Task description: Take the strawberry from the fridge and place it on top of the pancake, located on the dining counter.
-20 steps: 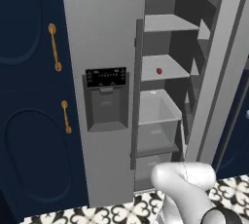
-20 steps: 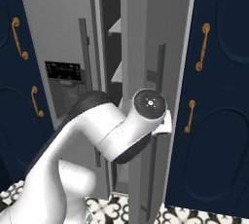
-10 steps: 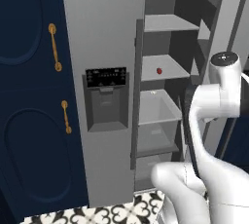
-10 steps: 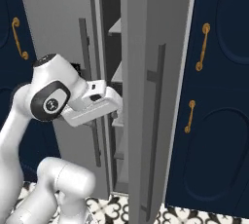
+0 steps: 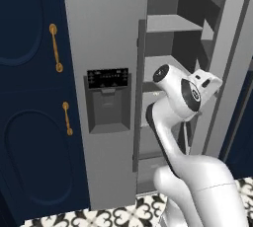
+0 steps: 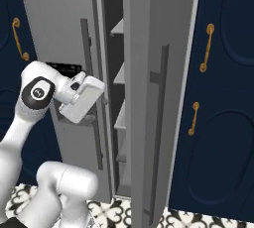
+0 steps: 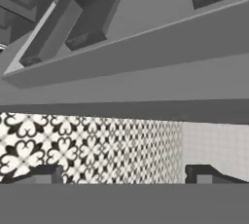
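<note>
The gripper (image 7: 121, 174) stands with its two dark fingertips (image 7: 46, 173) spread wide apart, nothing between them, and past them the hand view shows patterned floor tile (image 7: 92, 147) with the grey edges of the fridge (image 7: 146, 52) slanting above it. In the left base view the white arm (image 5: 183, 97) now stands right in front of the open compartment, its round dark-capped joint level with the middle shelf (image 5: 163, 68). A second ago that view had only the base of the robot at its bottom edge; half a second ago the wrist was up at the right edge; now it has swung in across the shelf. In the right base view the hand (image 6: 82, 95) has come forward to sit just beside the left door's bar handle (image 6: 89, 73), pointing toward the gap between the doors.

The strawberry: a second ago it was a small red dot on that middle shelf, well inside the fridge. In the left base view the arm now covers that spot, so I cannot tell where it lies against the fingers. The navy cabinets (image 5: 29, 122) flank the fridge on both sides.
</note>
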Controlling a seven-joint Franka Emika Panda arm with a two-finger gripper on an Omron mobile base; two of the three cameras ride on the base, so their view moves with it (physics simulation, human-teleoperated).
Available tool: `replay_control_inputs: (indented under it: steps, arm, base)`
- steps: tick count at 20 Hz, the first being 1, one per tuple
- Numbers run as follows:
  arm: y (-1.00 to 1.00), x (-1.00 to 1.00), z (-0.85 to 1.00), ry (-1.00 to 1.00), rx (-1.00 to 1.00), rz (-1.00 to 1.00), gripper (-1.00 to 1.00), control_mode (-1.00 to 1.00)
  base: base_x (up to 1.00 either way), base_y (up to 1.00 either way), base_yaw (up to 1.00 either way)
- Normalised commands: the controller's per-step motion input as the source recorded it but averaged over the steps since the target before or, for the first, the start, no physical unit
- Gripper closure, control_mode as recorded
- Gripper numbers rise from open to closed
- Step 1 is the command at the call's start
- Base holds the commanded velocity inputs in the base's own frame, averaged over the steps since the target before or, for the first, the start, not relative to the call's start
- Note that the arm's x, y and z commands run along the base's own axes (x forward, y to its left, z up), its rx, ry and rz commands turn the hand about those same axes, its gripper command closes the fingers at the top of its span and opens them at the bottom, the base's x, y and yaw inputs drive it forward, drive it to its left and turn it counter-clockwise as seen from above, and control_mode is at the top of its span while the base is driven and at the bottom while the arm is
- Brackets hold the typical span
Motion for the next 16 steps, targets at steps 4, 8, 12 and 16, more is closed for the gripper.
replay_control_inputs:
  steps: [4,8,12,16]
  arm:
    - [-0.35,0.87,0.00,0.00,-0.08,0.08,-1.00,-1.00]
    - [-0.25,0.21,0.01,-0.06,-0.20,0.09,-1.00,-1.00]
    - [-0.43,0.00,0.00,-0.11,-0.15,0.12,-1.00,-1.00]
    - [-0.55,0.00,0.00,-0.07,-0.11,0.10,-1.00,-1.00]
  base:
    - [0.00,0.00,0.00]
    - [0.00,0.00,0.00]
    - [0.00,0.00,0.00]
    - [0.00,0.00,0.00]
